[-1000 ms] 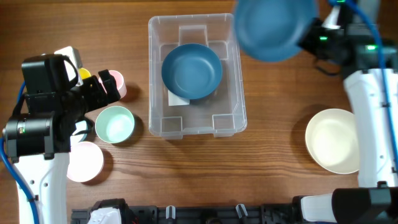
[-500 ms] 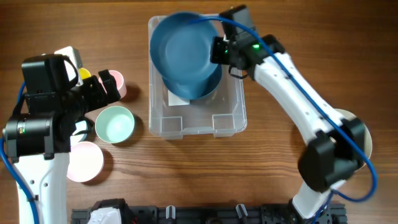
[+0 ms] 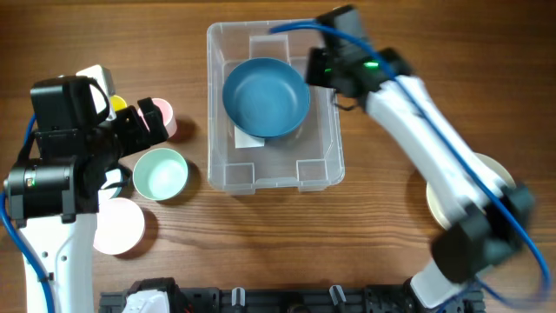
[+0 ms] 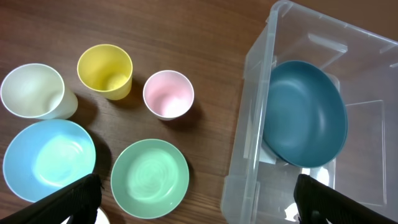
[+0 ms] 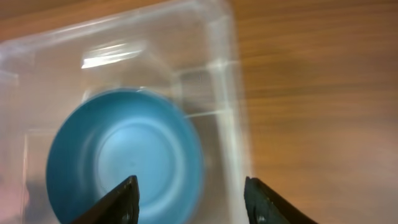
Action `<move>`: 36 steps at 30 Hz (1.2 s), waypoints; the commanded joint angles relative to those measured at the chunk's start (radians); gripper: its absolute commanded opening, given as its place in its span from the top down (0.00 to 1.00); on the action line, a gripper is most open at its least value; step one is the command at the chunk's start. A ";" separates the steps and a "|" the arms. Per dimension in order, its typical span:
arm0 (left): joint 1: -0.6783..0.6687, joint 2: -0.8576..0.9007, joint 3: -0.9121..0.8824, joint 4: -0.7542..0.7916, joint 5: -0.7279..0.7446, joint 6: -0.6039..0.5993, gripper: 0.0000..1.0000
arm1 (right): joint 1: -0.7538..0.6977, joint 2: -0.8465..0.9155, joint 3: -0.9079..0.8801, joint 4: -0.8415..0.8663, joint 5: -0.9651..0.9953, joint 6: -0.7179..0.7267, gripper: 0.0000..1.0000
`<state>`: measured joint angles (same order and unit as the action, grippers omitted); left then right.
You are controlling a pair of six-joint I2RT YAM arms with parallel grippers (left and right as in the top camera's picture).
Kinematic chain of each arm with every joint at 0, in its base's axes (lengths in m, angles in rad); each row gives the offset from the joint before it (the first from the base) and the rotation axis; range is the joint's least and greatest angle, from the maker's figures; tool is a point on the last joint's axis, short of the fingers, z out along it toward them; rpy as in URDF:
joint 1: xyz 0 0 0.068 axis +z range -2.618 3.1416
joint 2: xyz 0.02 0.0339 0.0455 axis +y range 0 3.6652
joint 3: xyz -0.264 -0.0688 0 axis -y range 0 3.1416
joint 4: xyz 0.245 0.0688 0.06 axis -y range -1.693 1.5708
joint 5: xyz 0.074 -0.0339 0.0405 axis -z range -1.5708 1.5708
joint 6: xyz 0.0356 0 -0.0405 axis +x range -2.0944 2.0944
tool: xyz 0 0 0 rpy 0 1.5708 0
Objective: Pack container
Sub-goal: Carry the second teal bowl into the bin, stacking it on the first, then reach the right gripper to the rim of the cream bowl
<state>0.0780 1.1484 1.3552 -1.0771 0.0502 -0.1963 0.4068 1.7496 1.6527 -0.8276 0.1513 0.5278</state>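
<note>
The clear container [image 3: 261,178] stands at the table's middle, with a blue bowl [image 3: 267,97] resting inside it. My right gripper [image 3: 323,68] hovers over the container's right rim. In the right wrist view it [image 5: 189,186] is open and empty, above the blue bowl [image 5: 124,155] and the container wall [image 5: 227,93]. My left gripper [image 3: 148,122] stays left of the container. It is open and empty [image 4: 196,199] above the table, between a green bowl [image 4: 150,178] and the container [image 4: 249,155], where the blue bowl [image 4: 305,115] shows.
Left of the container sit a yellow cup [image 4: 106,70], a pink cup [image 4: 168,93], a white cup [image 4: 34,90] and a light blue bowl [image 4: 48,160]. A pale pink bowl [image 3: 122,226] is at the front left. A cream bowl [image 3: 460,196] lies right, partly under the right arm.
My right gripper carried a blue bowl from the far right over the container, lowered it onto the blue bowl inside and opened. The left arm has not moved.
</note>
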 commanded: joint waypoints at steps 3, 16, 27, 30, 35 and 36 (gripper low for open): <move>0.005 0.004 0.010 -0.001 0.011 0.006 0.00 | -0.329 -0.342 0.030 -0.298 0.054 0.370 0.24; 0.005 0.004 0.010 -0.002 0.012 0.005 0.00 | -0.614 -0.372 -0.360 -0.430 -0.019 0.294 0.12; 0.005 0.004 0.010 -0.005 0.012 0.005 0.00 | -0.614 -0.217 -0.747 0.006 -0.047 0.284 0.23; 0.005 0.004 0.010 -0.006 0.013 0.005 0.00 | -0.614 -0.159 -0.754 0.061 -0.040 0.284 0.24; 0.005 0.004 0.010 -0.006 0.013 0.005 0.00 | -0.614 -0.090 -0.754 0.098 -0.040 0.284 0.38; 0.005 0.004 0.010 -0.005 0.013 0.005 0.00 | -0.614 -0.082 -0.754 0.104 -0.040 0.284 0.48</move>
<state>0.0780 1.1484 1.3552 -1.0824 0.0502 -0.1963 -0.2039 1.6329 0.9024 -0.7357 0.1078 0.8089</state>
